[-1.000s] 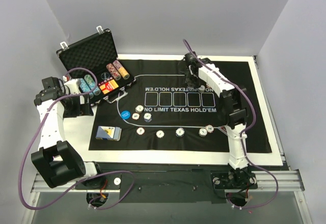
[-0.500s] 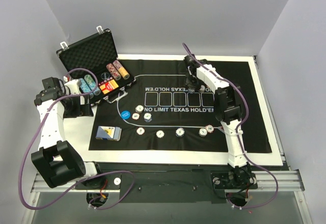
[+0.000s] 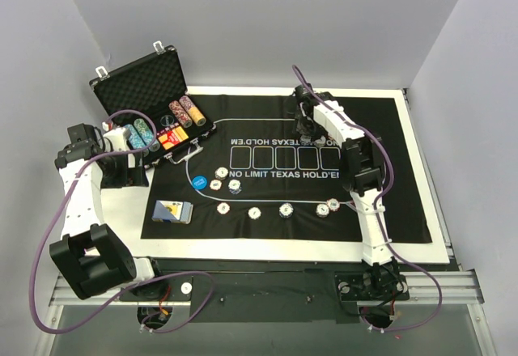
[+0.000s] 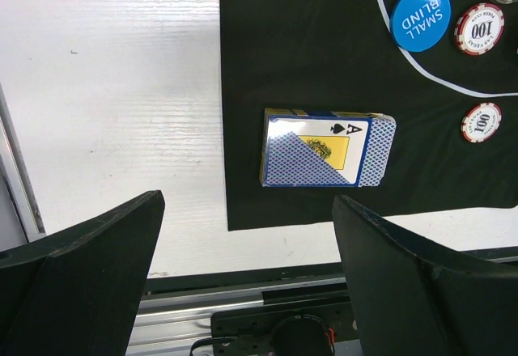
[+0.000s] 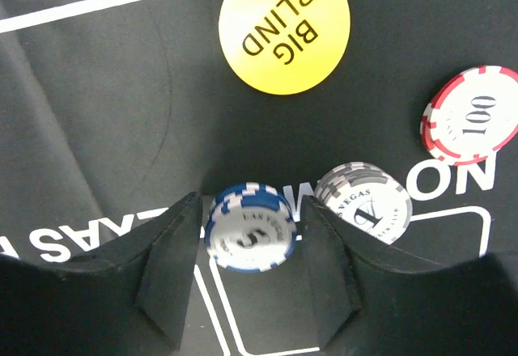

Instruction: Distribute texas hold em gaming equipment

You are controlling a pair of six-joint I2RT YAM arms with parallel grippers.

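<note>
- felt mat [image 5: 97, 89]: matt black cloth, softly creased, with flat white print.
- Big Blind button [image 5: 284, 28] and Small Blind button [image 4: 421, 18]: smooth plastic-looking discs with a slight sheen.
- blue-and-white chip stack [image 5: 249, 228]: dull moulded rims, printed paper-like centres.
- card deck [image 4: 326, 148]: glossy printed card that catches the light.
- table top [image 4: 121, 89]: white, with a faint streaked grain.
- case [image 3: 137, 81]: bright metal edging and dimpled black foam.
- left gripper's fingers [image 4: 89, 267] and right gripper's fingers [image 5: 166, 275]: matt black plastic.
</note>
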